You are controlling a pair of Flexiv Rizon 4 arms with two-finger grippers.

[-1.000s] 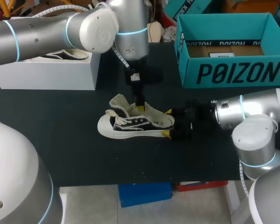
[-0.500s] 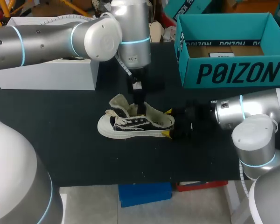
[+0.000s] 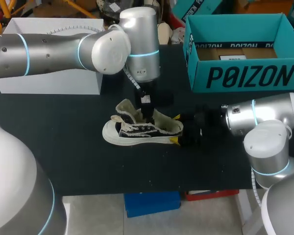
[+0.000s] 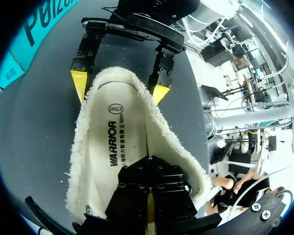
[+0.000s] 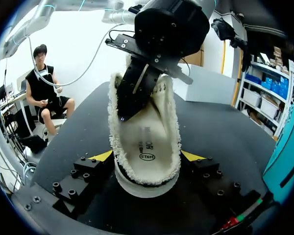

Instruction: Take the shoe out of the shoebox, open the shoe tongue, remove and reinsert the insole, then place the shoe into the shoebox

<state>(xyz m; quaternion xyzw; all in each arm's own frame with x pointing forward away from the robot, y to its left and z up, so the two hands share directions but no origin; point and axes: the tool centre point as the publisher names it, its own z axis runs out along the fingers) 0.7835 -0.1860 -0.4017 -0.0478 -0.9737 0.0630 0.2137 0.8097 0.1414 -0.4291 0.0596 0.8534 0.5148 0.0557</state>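
A black-and-white shoe (image 3: 137,131) with a cream fleece lining lies on its sole on the black table (image 3: 63,152), its tongue folded out. My right gripper (image 3: 176,129) stands at the heel with a yellow tip on each side, shut on the shoe (image 5: 144,147). My left gripper (image 3: 148,116) comes down from above into the shoe's mouth. In the left wrist view its black fingers (image 4: 137,188) are pressed together, tip just over the white insole (image 4: 112,142), which lies flat inside. The right gripper's yellow tips (image 4: 79,83) flank the heel there.
The open teal shoebox (image 3: 240,73) stands at the back right of the table. A white box (image 3: 49,78) stands at the back left, partly behind my left arm. Bare table lies in front of the shoe.
My left arm has moved right and down, bringing its shut gripper from above the shoe into the shoe's opening. The right arm and the shoe have stayed put.
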